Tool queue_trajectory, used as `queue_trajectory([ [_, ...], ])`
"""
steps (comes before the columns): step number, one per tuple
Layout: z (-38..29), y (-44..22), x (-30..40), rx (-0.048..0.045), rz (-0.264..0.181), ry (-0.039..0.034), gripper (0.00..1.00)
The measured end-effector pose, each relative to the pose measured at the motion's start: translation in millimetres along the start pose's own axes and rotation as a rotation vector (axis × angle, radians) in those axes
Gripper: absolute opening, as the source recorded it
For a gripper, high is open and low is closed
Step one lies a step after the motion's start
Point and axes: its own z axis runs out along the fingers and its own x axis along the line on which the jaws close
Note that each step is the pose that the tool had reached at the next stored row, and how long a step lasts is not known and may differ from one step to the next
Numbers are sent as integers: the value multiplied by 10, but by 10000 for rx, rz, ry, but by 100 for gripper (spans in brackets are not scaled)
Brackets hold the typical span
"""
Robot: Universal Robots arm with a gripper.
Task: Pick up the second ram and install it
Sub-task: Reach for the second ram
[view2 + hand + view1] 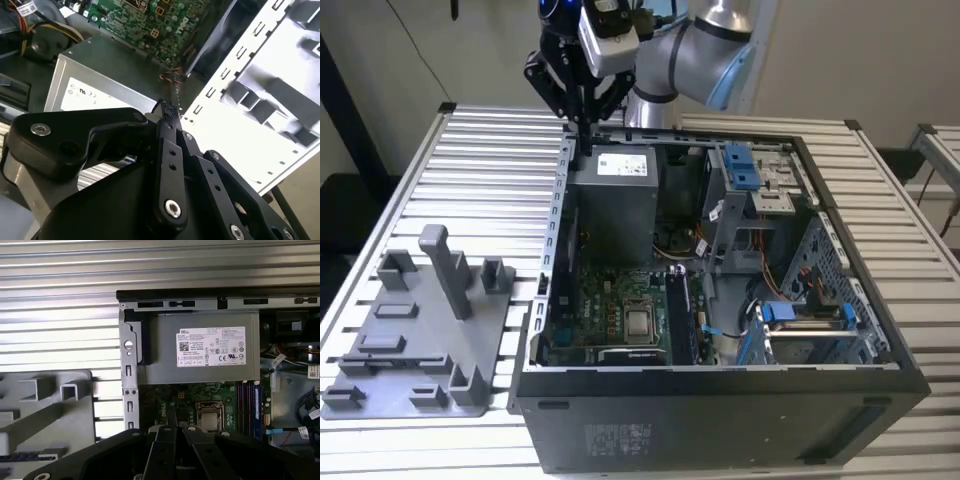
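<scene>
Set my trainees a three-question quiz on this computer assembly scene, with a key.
1. True or false: the hand hangs directly over the grey tray.
2. Which part carries a white label? A) power supply B) tray C) hand
3. Fill in: the tray lies toward the exterior view's ____ of the computer case.
Key: 1 false; 2 A; 3 left.

This looks like a robotics lab or assembly test bench. An open PC case (720, 420) lies on a slatted metal table (490, 160) beside a grey holder tray (425, 335), with a robot arm (705, 45) above.
</scene>
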Motion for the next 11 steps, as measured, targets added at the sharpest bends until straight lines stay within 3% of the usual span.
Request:
queue_trajectory([
  [11,22,-21,311,-1,-81,4,11],
])
